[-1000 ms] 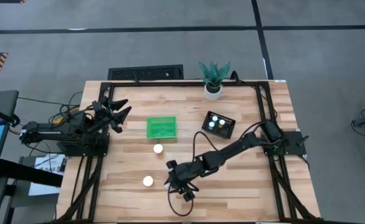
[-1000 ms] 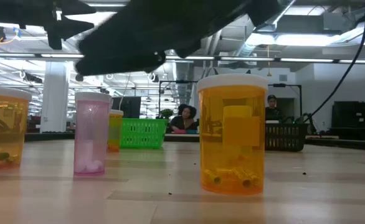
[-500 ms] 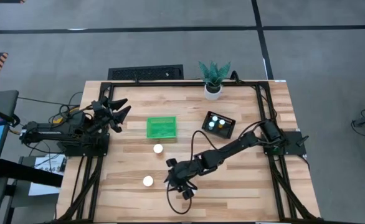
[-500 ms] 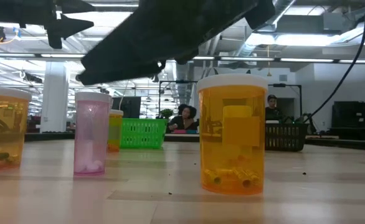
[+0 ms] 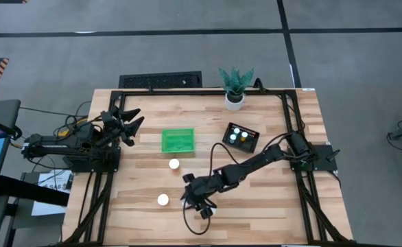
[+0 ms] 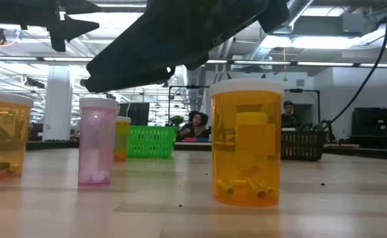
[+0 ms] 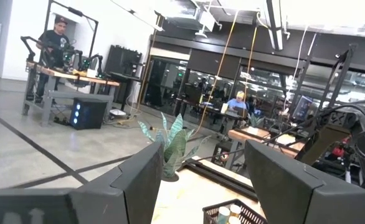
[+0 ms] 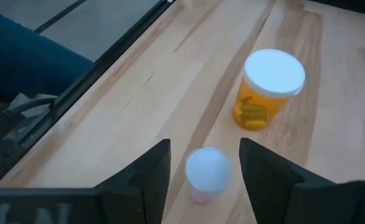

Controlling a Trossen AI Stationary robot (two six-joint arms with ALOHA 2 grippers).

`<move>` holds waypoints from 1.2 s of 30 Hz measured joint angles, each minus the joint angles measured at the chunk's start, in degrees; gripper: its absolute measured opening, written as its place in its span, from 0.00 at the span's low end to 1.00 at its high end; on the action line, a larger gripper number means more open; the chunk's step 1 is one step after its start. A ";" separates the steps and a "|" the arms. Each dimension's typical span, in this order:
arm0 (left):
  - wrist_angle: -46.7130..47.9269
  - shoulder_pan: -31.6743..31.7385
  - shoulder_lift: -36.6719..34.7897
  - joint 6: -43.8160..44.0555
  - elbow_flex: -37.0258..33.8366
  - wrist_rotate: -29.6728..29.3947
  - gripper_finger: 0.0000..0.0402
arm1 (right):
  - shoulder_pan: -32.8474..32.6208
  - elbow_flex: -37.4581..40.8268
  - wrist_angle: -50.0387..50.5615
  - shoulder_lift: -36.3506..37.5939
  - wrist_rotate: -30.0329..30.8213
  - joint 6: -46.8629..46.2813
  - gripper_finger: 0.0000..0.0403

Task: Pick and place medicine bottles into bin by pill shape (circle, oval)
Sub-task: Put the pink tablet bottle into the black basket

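Right hand (image 5: pixel 194 204) is low over the front-middle of the desk (image 5: pixel 146 182), fingers spread, nothing held. In its wrist view the pink bottle (image 8: pixel 208 174) sits right between the two fingers (image 8: pixel 150 171), white cap up, not yet touched; an orange bottle (image 8: pixel 268 87) stands just beyond it. So my read: this is the approach to a grasp on the pink one, not closed yet. Left hand (image 5: pixel 127 123) is parked at the left edge of the desk, raised, fingers apart, empty; its wrist view sees just the room, the plant (image 7: pixel 170 146) and a corner of the black bin. Progress: black bin (image 5: pixel 241 137) at back right already holds some bottles; I count about three caps from above, exact number hard to tell. Green bin (image 5: pixel 178 140) at mid-desk looks empty from above. Still loose on the desk: two white caps visible from above, one near the green bin (image 5: pixel 174 164) and one further front (image 5: pixel 162 200), plus whatever is under the right arm; the low view shows four standing bottles, two orange, one pink, one partly hidden. Judgement: under halfway, green bin not started, several picks left. Pill shapes unreadable from here.
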State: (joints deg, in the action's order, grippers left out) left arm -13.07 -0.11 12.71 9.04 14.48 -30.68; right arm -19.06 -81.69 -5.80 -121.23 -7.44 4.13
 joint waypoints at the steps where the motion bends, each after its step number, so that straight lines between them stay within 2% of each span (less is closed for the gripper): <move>1: -0.01 0.00 0.00 0.00 0.00 -0.02 0.55 | 0.03 0.00 0.02 0.00 -0.01 -0.01 0.49; 21: -0.16 0.01 0.00 -0.02 0.00 0.00 0.55 | 0.03 0.00 1.16 0.00 -1.33 -0.66 0.49; 31: -0.14 -0.01 0.00 -0.02 0.00 0.02 0.55 | 0.08 0.02 0.50 0.00 -1.36 -0.66 0.58; 36: -0.42 -0.01 0.00 -1.01 0.00 0.03 0.55 | 0.08 0.02 -0.29 0.00 -1.24 -0.67 0.59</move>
State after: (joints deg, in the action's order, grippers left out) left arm -13.49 -0.12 12.71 8.03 14.48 -30.65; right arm -18.98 -81.67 -6.10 -121.23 -8.69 3.46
